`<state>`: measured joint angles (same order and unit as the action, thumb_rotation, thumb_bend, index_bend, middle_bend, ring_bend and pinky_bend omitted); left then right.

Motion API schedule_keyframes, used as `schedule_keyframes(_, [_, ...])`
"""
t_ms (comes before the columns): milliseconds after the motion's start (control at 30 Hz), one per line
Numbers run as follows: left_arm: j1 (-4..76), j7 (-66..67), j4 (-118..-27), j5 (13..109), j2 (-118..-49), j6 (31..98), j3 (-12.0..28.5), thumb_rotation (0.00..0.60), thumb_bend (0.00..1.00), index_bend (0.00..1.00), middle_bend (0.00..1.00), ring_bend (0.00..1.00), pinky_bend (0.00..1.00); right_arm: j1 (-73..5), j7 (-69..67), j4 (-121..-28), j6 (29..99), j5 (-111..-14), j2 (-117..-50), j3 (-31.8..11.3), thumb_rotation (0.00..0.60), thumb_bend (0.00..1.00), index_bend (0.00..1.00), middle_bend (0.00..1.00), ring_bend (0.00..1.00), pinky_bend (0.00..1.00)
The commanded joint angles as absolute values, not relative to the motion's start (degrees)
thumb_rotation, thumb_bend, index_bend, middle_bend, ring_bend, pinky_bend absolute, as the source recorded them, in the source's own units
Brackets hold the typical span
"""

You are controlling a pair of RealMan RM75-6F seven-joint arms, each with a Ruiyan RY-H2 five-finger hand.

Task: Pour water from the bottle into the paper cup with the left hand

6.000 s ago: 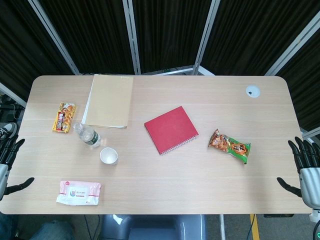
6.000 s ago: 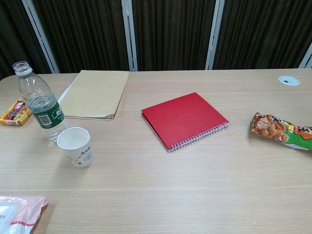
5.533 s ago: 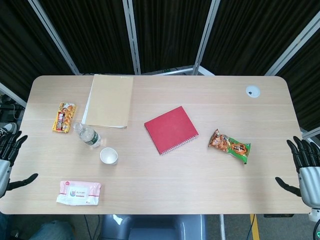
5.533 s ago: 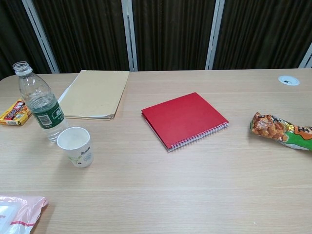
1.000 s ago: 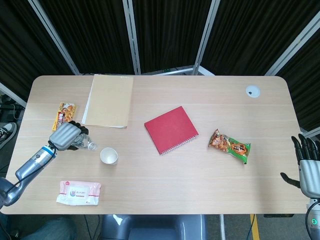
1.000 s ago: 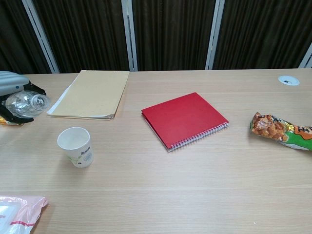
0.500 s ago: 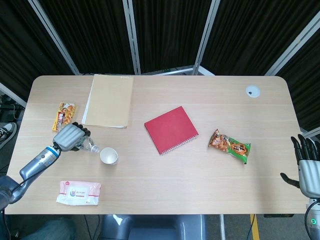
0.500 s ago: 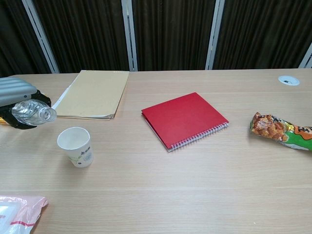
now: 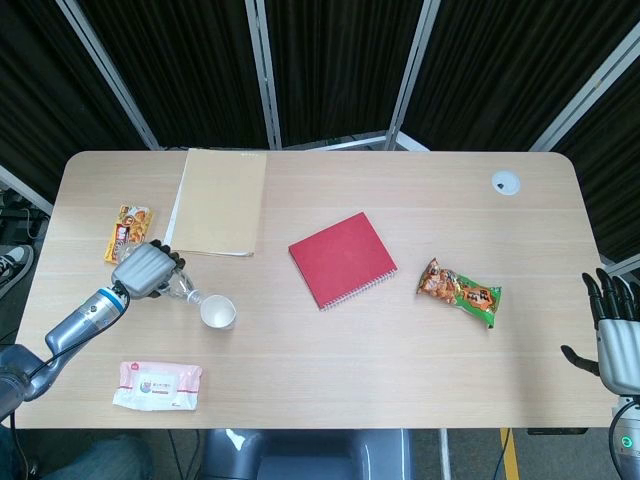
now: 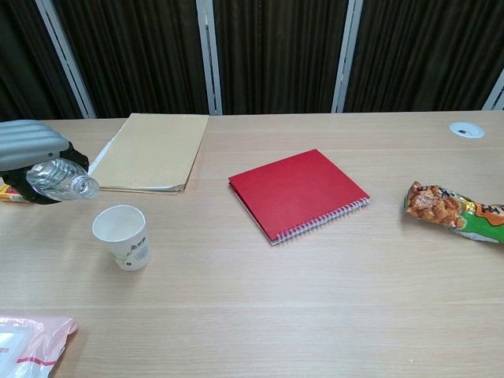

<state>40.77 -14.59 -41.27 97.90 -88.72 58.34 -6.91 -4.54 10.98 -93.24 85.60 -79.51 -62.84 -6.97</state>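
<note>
1. I am holding the clear plastic water bottle (image 10: 59, 178) in my left hand (image 9: 146, 270), tipped nearly flat, its open mouth nearing the white paper cup (image 10: 122, 236) on the tabletop's left half.
2. Against half a second ago, I am bringing the mouth closer to the cup's rim and lower; no water is visibly flowing, so pouring seems about to begin.
3. My right hand (image 9: 612, 335) is idling, fingers spread, off the right edge.
</note>
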Motion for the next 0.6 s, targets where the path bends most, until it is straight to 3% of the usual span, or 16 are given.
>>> schedule_keyframes(33, [41.18, -13.19, -42.05, 97.92, -88.51, 58.18, -6.81, 0.6, 0.53, 0.58, 0.53, 0.42, 0.39, -4.53, 10.99, -93.24, 85.59, -79.45, -62.82, -7.0, 0.6, 0.0, 0.0, 0.0, 0.0, 0.0])
schedule_keyframes(600, [41.6, -7.15, -44.53, 97.09, -86.74, 58.32, -6.32, 0.6, 0.53, 0.58, 0.53, 0.42, 0.39, -4.45, 10.74, -93.21, 85.69, -79.46, -62.7, -7.07, 0.6, 0.0, 0.0, 0.0, 0.0, 0.0])
